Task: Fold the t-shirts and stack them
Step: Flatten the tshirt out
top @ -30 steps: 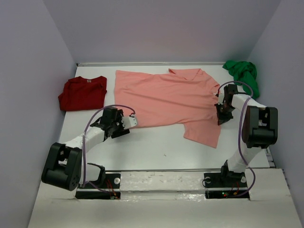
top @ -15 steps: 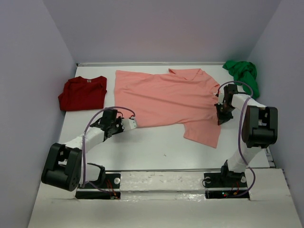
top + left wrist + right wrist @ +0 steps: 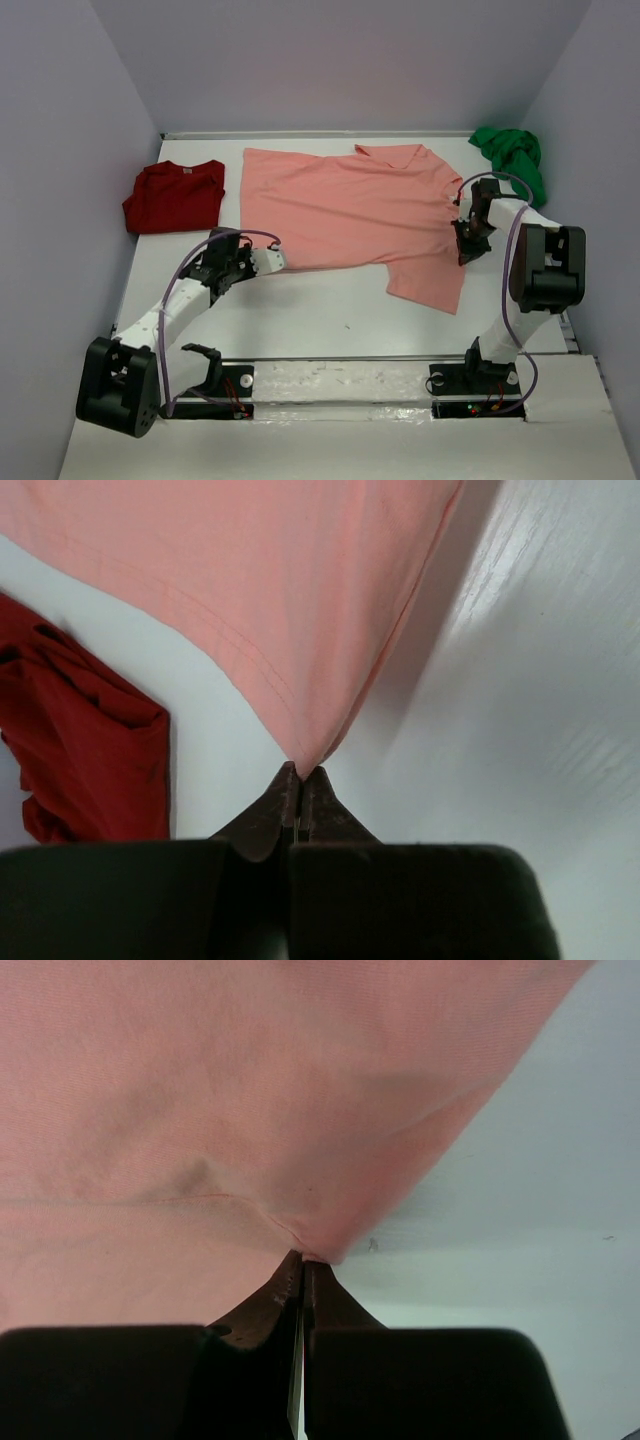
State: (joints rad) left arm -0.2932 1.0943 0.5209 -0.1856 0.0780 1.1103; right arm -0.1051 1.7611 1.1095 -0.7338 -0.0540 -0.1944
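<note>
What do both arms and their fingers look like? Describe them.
Left arm and right arm: white links, bulky black joint housings, a thin purple cable looping along each. Fingers are dark, tapering to narrow wedge tips. No markings are visible.

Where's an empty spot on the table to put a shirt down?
Biggest bare patch: the front of the table, between the pink shirt and the arm bases. A slim gap runs between the red shirt and the pink one. The right side is crowded: green shirt and right gripper.
</note>
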